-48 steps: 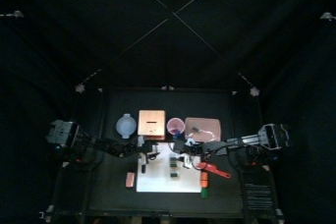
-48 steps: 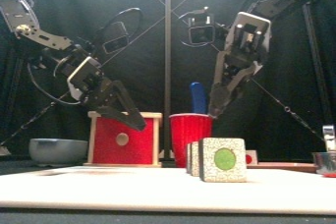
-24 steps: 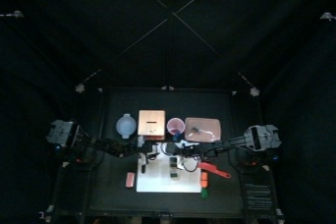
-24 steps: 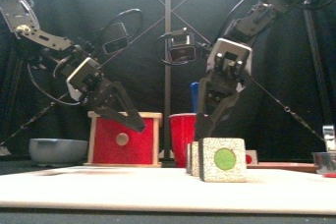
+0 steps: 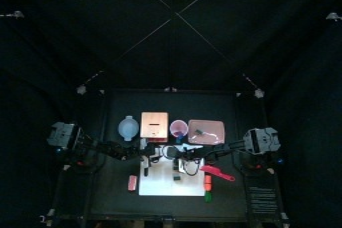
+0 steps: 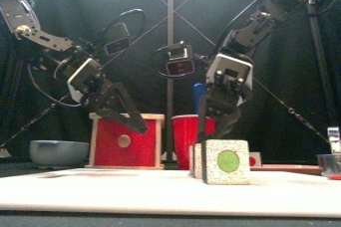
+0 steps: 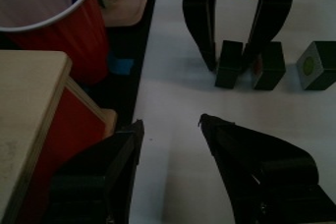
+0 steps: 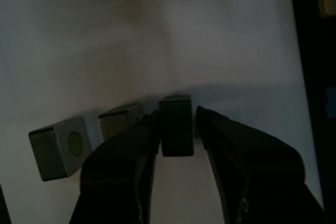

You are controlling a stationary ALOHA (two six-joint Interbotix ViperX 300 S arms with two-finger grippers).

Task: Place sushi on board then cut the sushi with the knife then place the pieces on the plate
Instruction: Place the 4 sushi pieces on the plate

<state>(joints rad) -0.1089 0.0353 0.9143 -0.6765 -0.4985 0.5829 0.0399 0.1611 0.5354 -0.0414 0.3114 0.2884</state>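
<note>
Sushi of dark green toy blocks (image 6: 226, 161) on white cutting board (image 5: 167, 190)
We saw right hand (image 6: 224, 129) spread astride one block (image 8: 176, 126), left hand (image 7: 168, 122) apart, empty.

We view the table (image 5: 120, 202) from high above, far off. The front camera sits level at its front edge, near. Both wrist cameras share the white cutting board (image 7: 184, 110) and sushi pieces (image 7: 269, 66), close.

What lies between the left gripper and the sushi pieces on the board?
Only bare white board, as the left wrist view shows, from the left gripper to the sushi pieces. The right gripper straddles one piece.
</note>
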